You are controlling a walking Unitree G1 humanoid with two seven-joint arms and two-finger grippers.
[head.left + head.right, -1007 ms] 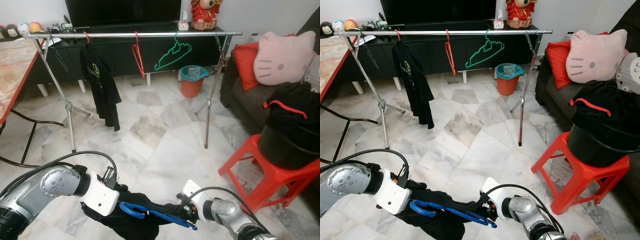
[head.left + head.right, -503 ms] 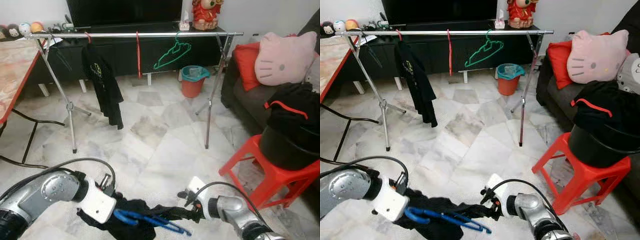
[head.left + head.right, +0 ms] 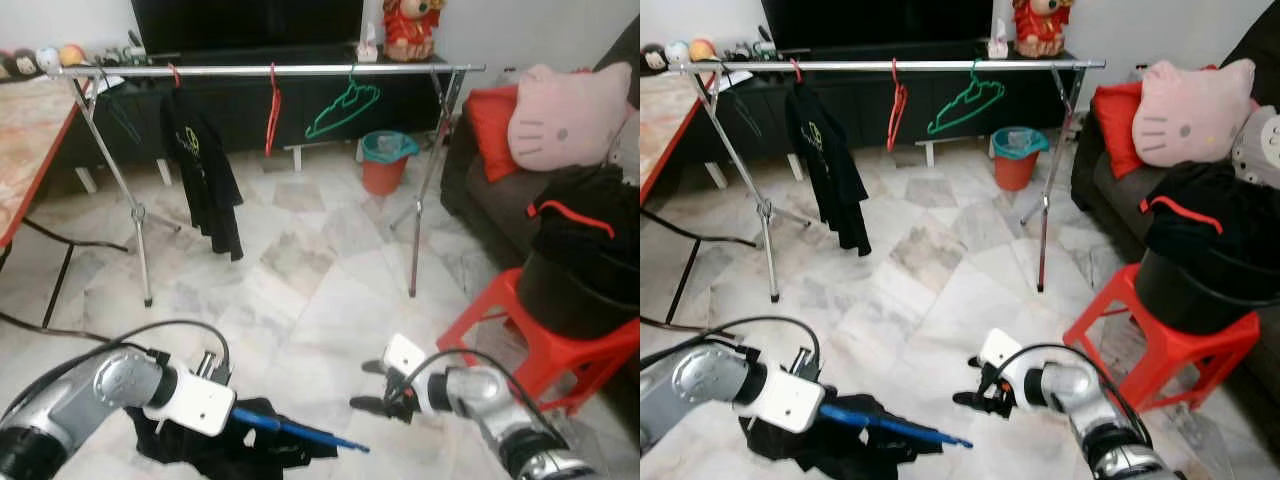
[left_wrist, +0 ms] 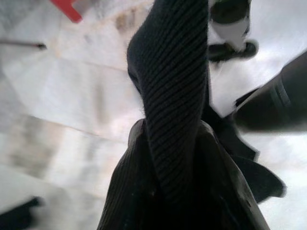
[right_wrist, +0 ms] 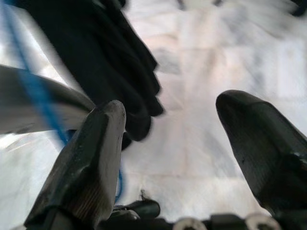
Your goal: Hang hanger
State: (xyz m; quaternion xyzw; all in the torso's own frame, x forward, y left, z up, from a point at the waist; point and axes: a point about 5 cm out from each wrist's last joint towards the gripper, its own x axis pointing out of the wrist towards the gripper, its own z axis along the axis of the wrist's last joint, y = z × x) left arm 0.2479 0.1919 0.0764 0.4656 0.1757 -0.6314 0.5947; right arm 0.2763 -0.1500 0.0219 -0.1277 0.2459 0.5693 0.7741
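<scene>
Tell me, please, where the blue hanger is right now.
The blue hanger is low on the robot's left in the eye views, held with the black garment at the left gripper, above the marble floor.

Left gripper fingertips on either side of the black garment's cloth, pinching it. Blue hanger hook end unreadable, the hanger showing as a straight bar. Garment's lower folds cut off by the picture's edge. Left wrist view blurred, dark ribbed cloth pressed close against the lens.
</scene>
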